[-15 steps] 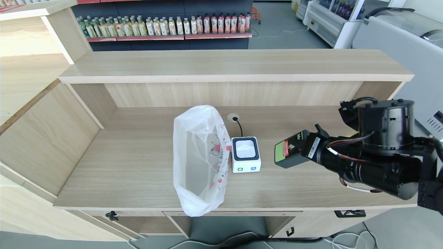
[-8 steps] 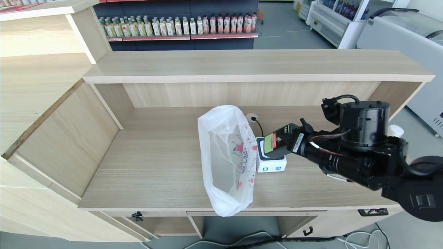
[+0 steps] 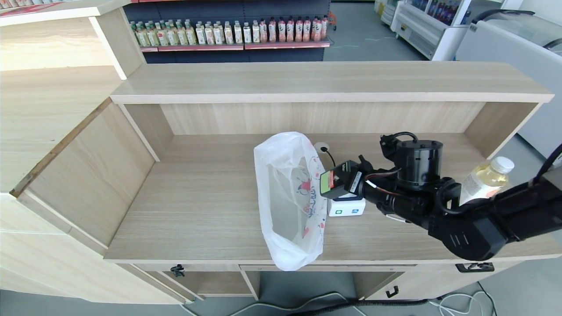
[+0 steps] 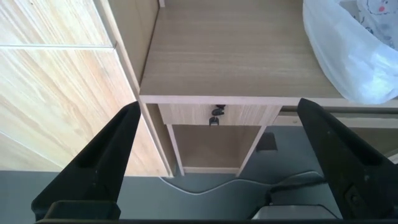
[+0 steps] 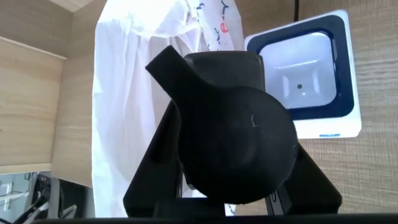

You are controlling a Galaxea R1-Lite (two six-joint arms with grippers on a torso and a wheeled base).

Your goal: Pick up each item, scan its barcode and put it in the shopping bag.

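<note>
Step in hand: scanning is judged to be under way; bagging is not yet done.
Item: a dark box (image 3: 336, 184) with a green and red label is held just above the scanner (image 3: 347, 207), just beside the shopping bag (image 3: 285, 206).
Right gripper (image 3: 356, 181): clamped on the box.
Left gripper (image 4: 217, 158): fingers are held apart, nothing is gripped; it is placed off the counter's (image 3: 206, 206) front edge.
Next move: the box is to be carried over the bag's open mouth and released; the limp rim could be snagged.
Outstanding: a bottle (image 3: 485, 180) is seen near the counter's right end.

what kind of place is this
Most likely a shop checkout: a barcode scanner and plastic shopping bag on a wooden counter, with shelves of bottled drinks behind it.
</note>
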